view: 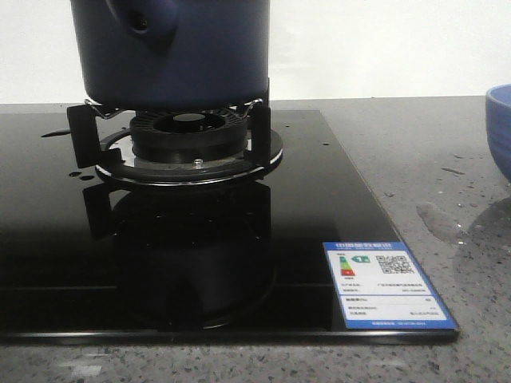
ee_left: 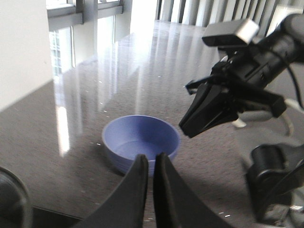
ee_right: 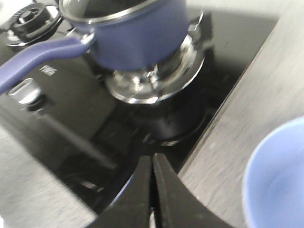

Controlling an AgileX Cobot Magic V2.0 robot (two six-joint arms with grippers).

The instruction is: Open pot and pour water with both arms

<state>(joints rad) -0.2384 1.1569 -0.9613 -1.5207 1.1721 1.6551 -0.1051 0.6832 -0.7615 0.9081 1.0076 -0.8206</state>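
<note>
The dark navy pot stands on the gas burner, its handle socket facing me. In the right wrist view the pot shows a steel rim and a long blue handle; I cannot tell whether a lid is on. Water shows as a wet patch on the counter and drops on the hob. My left gripper is shut and empty, above the counter near the periwinkle bowl. My right gripper is shut and empty, over the hob's edge; it also shows in the left wrist view.
The black glass hob carries a blue-and-white label at its front right corner. The bowl stands on the grey counter right of the hob, also in the right wrist view. A second burner and a knob lie beyond the pot's handle.
</note>
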